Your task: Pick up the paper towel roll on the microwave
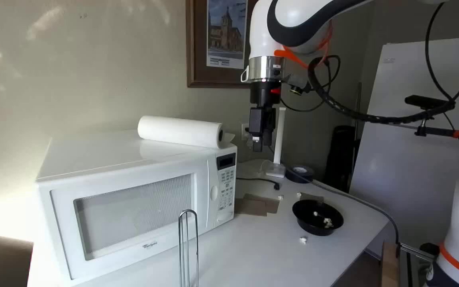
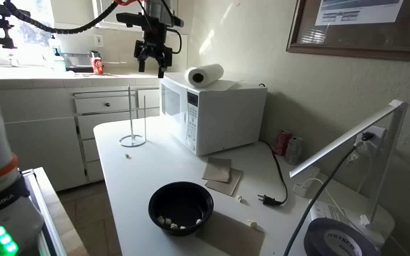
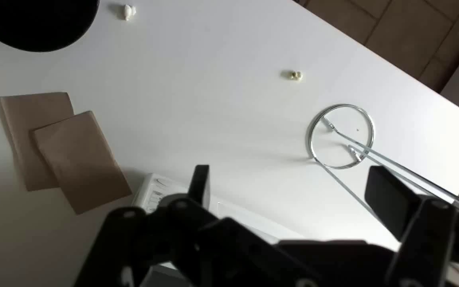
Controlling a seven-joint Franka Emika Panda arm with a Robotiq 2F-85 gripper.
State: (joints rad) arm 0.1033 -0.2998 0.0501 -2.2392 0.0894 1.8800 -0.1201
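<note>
The white paper towel roll (image 1: 179, 131) lies on its side on top of the microwave (image 1: 94, 155). Its dark hollow end shows in an exterior view, where the roll (image 2: 212, 73) rests near the front of the microwave (image 2: 231, 117). My gripper (image 1: 262, 145) points down, apart from the roll; in an exterior view the gripper (image 2: 151, 71) hangs in front of the microwave's front side. In the wrist view the gripper (image 3: 289, 179) has its fingers wide apart with nothing between them. The microwave's panel corner (image 3: 153, 191) shows beneath a finger there. The roll is out of the wrist view.
A metal wire holder (image 2: 131, 117) stands on the table in front of the microwave, also below my fingers in the wrist view (image 3: 353, 140). A black bowl (image 1: 313, 230), brown napkins (image 2: 217, 169) and a white lamp (image 1: 279, 135) stand beside it. A picture frame (image 1: 191, 48) hangs behind.
</note>
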